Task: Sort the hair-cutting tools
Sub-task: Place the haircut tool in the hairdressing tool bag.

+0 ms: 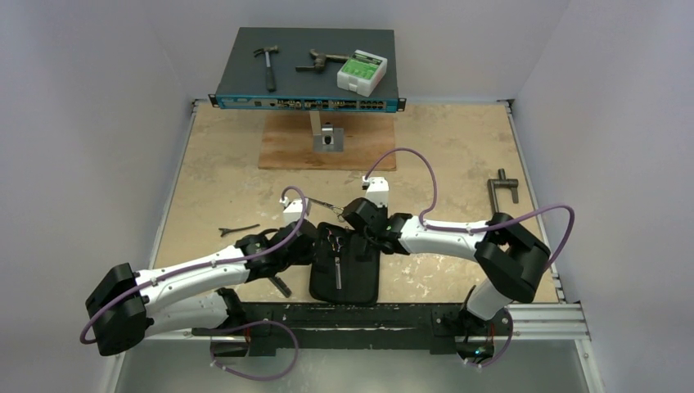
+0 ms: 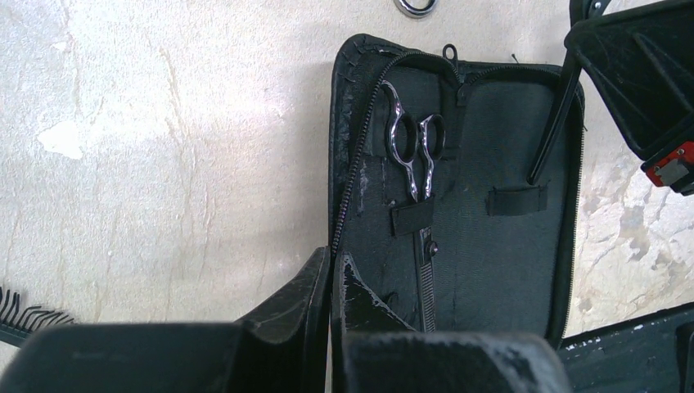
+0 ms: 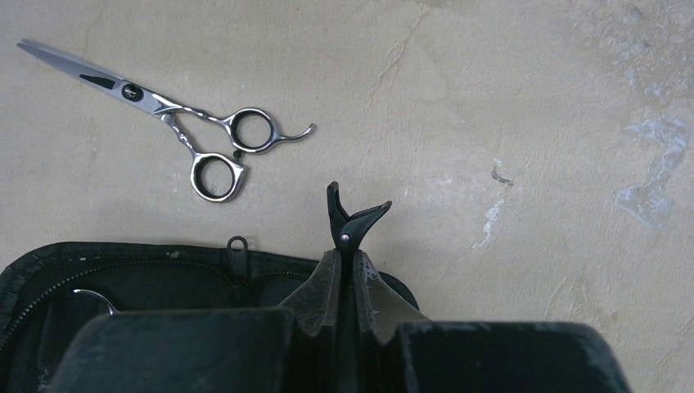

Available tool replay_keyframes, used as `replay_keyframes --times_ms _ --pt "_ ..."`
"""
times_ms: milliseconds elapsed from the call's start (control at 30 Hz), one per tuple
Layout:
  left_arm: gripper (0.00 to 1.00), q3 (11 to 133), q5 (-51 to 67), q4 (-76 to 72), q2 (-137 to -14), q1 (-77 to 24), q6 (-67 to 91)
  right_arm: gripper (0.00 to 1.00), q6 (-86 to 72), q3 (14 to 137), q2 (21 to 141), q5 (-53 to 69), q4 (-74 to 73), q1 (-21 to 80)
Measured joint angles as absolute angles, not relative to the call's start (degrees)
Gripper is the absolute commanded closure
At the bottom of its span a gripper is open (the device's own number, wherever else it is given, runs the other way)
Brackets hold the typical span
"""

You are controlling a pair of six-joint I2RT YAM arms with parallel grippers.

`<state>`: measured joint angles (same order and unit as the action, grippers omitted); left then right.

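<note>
A black zip case [image 1: 344,264] lies open on the table between my grippers. One silver scissors [image 2: 413,160] sits strapped inside it. A second silver scissors [image 3: 176,123] lies loose on the table just beyond the case [image 3: 123,274]. My left gripper [image 2: 334,266] is shut on the case's left zipper edge [image 2: 348,184]. My right gripper [image 3: 348,262] is shut on a thin black hair clip [image 3: 350,219]. The clip's pointed end [image 2: 552,123] reaches down into the case's right half near a strap loop. Black comb teeth [image 2: 20,315] show at the left.
Another thin black clip [image 1: 237,230] lies on the table left of the case. A grey T-shaped bar [image 1: 503,190] lies at the right. A raised blue-grey box [image 1: 309,65] at the back carries a hammer [image 1: 268,64], a rusty tool [image 1: 321,60] and a green-white box [image 1: 362,72].
</note>
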<state>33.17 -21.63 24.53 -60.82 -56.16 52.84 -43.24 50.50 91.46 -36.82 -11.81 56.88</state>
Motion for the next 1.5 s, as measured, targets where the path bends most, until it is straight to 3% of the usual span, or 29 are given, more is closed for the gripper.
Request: replay_keyframes --times_ms 700,1500 --pt "1.00 33.3 -22.9 24.9 -60.1 -56.5 54.2 1.00 -41.7 48.3 93.3 -36.2 -8.6 59.5" --pt "1.00 33.3 -29.2 29.8 -57.3 -59.0 63.2 1.00 -55.0 45.7 90.4 -28.9 -12.3 63.7"
